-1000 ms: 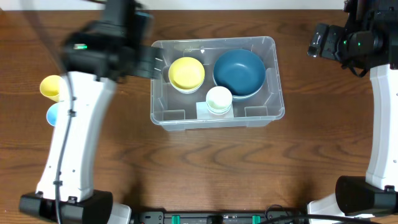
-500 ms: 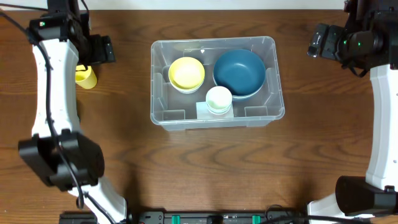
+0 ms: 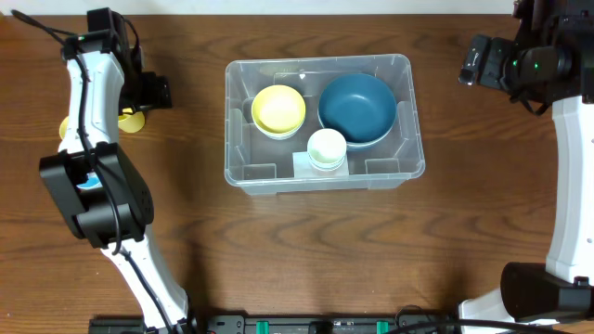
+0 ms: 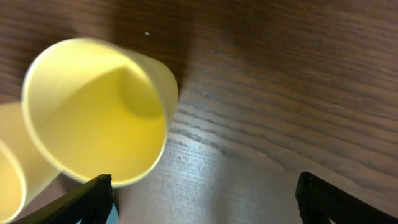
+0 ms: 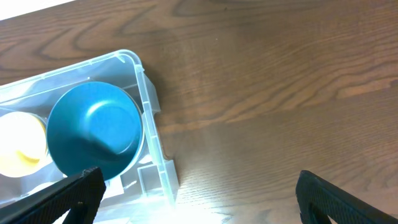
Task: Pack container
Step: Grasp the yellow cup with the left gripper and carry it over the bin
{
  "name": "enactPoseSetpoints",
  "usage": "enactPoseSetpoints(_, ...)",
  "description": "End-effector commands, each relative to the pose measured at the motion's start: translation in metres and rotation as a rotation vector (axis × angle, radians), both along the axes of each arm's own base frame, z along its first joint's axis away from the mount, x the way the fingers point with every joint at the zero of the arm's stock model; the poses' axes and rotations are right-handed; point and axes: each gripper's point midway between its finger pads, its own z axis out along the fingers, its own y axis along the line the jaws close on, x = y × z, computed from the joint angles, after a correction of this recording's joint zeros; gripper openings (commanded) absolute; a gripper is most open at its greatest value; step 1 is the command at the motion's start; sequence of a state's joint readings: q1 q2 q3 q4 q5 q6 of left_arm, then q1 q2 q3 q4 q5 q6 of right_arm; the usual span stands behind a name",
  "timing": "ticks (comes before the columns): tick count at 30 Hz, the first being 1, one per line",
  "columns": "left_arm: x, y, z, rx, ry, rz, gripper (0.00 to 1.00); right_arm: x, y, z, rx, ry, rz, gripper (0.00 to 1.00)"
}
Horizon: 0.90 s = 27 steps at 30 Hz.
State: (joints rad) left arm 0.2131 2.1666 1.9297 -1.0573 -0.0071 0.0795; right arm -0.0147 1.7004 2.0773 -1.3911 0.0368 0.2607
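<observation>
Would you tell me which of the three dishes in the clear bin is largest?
The dark blue bowl at the right of the container: plainly wider than the yellow bowl and the small pale cup.

In the left wrist view, the left edge cut off most of another yellow thing (image 4: 7, 162). From overhead, the left arm (image 3: 88, 93) hid most of a light blue thing (image 3: 86, 182). The right wrist view cut off part of the container (image 5: 148, 106) and a yellow bowl (image 5: 18, 146).

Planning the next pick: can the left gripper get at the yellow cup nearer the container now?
Probably yes: the open left gripper hangs close over the yellow cup, and nothing lies between them.
</observation>
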Motion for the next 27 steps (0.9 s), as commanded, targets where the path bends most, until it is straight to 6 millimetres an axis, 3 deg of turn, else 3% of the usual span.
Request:
enactPoseSetpoints(1,0.003,0.001,-0.011,0.008,0.016,-0.054,0.93,-0.002,-0.002,0.002,0.008,-0.007,-0.018,0.99)
enactPoseSetpoints(3,0.004,0.002,-0.015,0.008,0.021,-0.057,0.89,-0.002,-0.002,0.002,0.008,-0.007,-0.018,0.99)
enactPoseSetpoints(7,0.003,0.001,-0.028,0.001,0.048,-0.056,0.64,-0.002,-0.002,0.002,0.008,-0.007,-0.018,0.99)
enactPoseSetpoints(12,-0.003,0.000,-0.044,-0.010,0.091,-0.056,0.53,-0.002,-0.002,0.002,0.008,-0.007,-0.018,0.99)
enactPoseSetpoints(15,-0.006,-0.001,-0.048,-0.014,0.111,-0.056,0.27,-0.002,-0.002,0.002,0.008,-0.007,-0.018,0.99)
enactPoseSetpoints(19,-0.009,-0.001,-0.048,-0.017,0.122,-0.056,0.06,-0.002,-0.002,0.002,0.008,-0.007,-0.018,0.99)
enactPoseSetpoints(27,-0.022,-0.005,-0.043,-0.030,0.166,-0.042,0.06,-0.002,-0.002,0.002,0.008,-0.007,-0.018,0.99)
